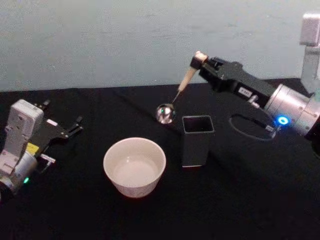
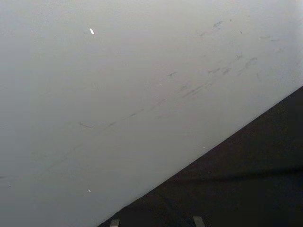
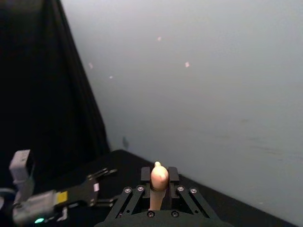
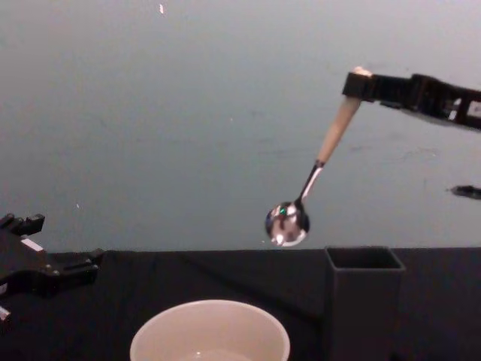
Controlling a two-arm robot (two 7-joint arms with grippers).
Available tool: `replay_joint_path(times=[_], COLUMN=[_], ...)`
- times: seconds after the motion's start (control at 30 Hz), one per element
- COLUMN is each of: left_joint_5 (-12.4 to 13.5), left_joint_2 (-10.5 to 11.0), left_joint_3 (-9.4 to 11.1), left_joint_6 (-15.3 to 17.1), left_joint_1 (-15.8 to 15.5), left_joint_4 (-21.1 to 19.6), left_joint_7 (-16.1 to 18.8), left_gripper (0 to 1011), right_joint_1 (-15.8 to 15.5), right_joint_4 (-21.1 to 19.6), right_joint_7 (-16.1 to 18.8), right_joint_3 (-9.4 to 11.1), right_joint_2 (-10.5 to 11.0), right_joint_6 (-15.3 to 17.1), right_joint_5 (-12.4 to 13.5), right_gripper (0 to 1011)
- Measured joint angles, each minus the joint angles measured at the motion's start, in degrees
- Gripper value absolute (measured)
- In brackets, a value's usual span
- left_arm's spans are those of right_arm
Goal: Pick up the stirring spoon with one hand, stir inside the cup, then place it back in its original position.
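Note:
My right gripper (image 1: 200,64) is shut on the top of the stirring spoon (image 1: 185,82), holding it in the air. The spoon (image 4: 323,162) hangs tilted, its shiny metal bowl (image 4: 286,222) pointing down and to the left, above the table between the cup and the dark holder. In the right wrist view the beige top of the spoon (image 3: 159,182) stands between the fingers. The cream-white cup (image 1: 134,166) sits on the black table in front of me, seen low in the chest view as the cup (image 4: 210,338). My left gripper (image 1: 75,127) rests open at the left side, away from both.
A dark grey square holder box (image 1: 197,140) stands upright just right of the cup, also the holder box (image 4: 364,301). A black cable (image 1: 250,130) loops near the right arm. A pale wall backs the black table (image 1: 240,200).

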Motion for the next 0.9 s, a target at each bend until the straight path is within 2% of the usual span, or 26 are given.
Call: replay_joint_path(times=[0.37,0.57,0.9], left_joint_5=[0.0,0.0,0.0], left_joint_2=[0.0,0.0,0.0], left_joint_3=[0.0,0.0,0.0], left_joint_6=[0.0,0.0,0.0], left_joint_1=[0.0,0.0,0.0], left_joint_4=[0.0,0.0,0.0], left_joint_7=[0.0,0.0,0.0], left_gripper=[1002,1001,1001], right_joint_1=[0.17,0.03,-0.34], right_joint_4=[0.75,1.26,2.08], right_joint_7=[3.79,4.88,6.54], right_joint_3=[-5.04,-6.54,-9.28], right_joint_2=[0.16,0.14,0.03], right_joint_6=[-1.73,-2.81,-4.32], right_joint_5=[-3.21,-5.11,-9.86], right_gripper=[214,214,214])
